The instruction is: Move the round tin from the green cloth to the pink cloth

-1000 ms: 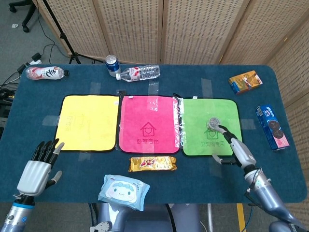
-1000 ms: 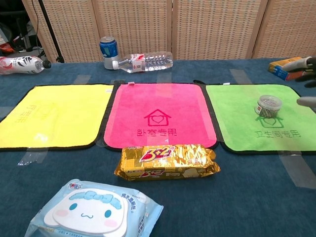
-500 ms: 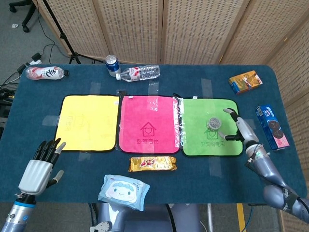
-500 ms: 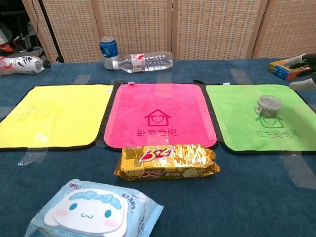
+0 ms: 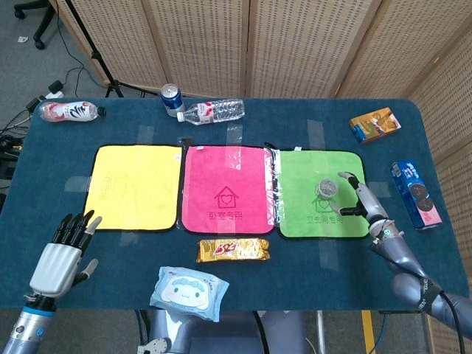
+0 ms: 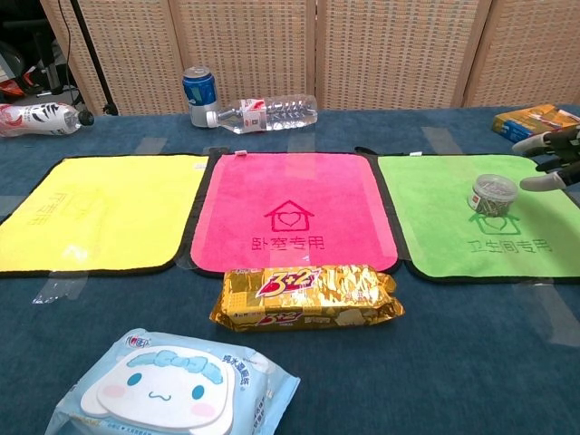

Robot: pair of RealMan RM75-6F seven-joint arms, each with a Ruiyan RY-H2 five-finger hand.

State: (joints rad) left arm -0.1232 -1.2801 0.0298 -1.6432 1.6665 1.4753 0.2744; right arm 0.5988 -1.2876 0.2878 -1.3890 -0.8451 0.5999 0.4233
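The small round tin point(image 5: 327, 189) point(image 6: 493, 192) stands upright on the green cloth point(image 5: 302, 184) point(image 6: 435, 217), near its middle. The pink cloth point(image 5: 227, 189) point(image 6: 290, 210) lies just left of it with nothing on it. My right hand point(image 5: 358, 195) point(image 6: 548, 159) hovers right of the tin, fingers spread, a small gap apart from it and holding nothing. My left hand point(image 5: 63, 251) rests over the table's front left, open and empty; the chest view does not show it.
A yellow cloth point(image 5: 133, 186) lies left of the pink one. A biscuit pack point(image 5: 234, 250) and a wipes pack point(image 5: 189, 292) sit in front. A can point(image 5: 171, 97) and two bottles point(image 5: 214, 112) point(image 5: 68, 111) lie at the back. Two boxes point(image 5: 375, 124) point(image 5: 415, 194) are at the right.
My right hand swung from the front of the green cloth out to its right side, then moved back in toward the tin. The tin and left hand have stayed put.
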